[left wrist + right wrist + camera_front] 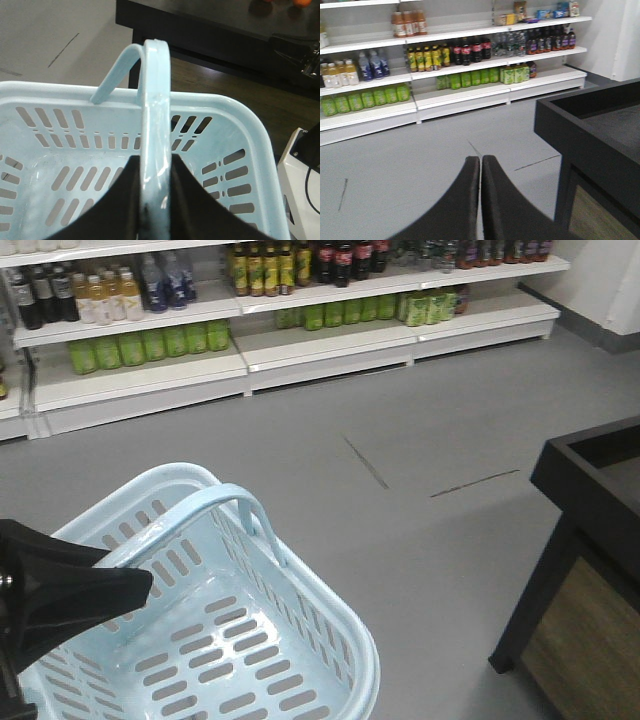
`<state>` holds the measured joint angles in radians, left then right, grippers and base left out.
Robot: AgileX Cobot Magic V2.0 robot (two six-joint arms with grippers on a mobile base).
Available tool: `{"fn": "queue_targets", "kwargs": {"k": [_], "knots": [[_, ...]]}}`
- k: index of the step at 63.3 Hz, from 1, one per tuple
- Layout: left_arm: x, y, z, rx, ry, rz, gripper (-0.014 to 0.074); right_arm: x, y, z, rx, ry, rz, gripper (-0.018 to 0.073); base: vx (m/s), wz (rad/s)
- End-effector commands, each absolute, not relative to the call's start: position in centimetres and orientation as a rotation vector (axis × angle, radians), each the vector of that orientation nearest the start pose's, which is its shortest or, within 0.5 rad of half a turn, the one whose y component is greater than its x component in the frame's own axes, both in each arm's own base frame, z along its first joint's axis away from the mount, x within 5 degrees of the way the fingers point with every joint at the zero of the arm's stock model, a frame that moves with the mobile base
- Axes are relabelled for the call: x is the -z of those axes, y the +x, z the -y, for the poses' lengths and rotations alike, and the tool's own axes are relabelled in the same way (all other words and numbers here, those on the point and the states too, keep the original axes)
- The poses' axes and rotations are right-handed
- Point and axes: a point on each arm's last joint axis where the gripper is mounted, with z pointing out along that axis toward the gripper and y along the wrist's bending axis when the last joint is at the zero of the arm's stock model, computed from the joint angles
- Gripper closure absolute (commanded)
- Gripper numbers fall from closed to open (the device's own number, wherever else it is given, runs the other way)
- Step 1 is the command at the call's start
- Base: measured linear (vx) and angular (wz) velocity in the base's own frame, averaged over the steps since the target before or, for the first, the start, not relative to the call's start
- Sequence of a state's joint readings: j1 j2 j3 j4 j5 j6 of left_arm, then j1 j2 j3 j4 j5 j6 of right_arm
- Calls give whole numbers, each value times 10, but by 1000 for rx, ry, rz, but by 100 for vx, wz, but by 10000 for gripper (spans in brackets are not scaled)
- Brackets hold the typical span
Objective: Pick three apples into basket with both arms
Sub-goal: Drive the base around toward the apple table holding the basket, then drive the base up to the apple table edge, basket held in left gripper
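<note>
Left wrist-mounted: left end effector (pixel 156 167) pinches basket handle (pixel 156 85) (open floor (pixel 50 35) beyond).

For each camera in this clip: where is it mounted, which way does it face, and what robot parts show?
Front-facing: high on the robot, looking forward and down over the basket toward drink shelves; left arm shows lower left.
Left wrist: above the left claw, looking down at the basket handle between its fingers.
Right wrist: behind the right claw, shut and empty, facing the shelves.
Shared: front and right views both show shelves and black table.
</note>
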<state>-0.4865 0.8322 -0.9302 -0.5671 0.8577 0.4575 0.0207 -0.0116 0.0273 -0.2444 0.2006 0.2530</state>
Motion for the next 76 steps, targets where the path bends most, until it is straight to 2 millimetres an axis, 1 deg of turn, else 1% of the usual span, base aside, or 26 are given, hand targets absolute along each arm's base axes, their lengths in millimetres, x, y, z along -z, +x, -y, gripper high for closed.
{"fn": "queue_targets", "kwargs": {"k": [1,42,76], "knots": [[-398,115,103,735,745,-1917,603,-189,56,2,14,5,-1625,564,11,-60],[-398,115,103,735,745,-1917,603,-189,56,2,13,5,-1625,564,8,-58],[-398,115,103,735,745,-1917,603,-189,56,2,13,5,-1625,564,1,-52]]}}
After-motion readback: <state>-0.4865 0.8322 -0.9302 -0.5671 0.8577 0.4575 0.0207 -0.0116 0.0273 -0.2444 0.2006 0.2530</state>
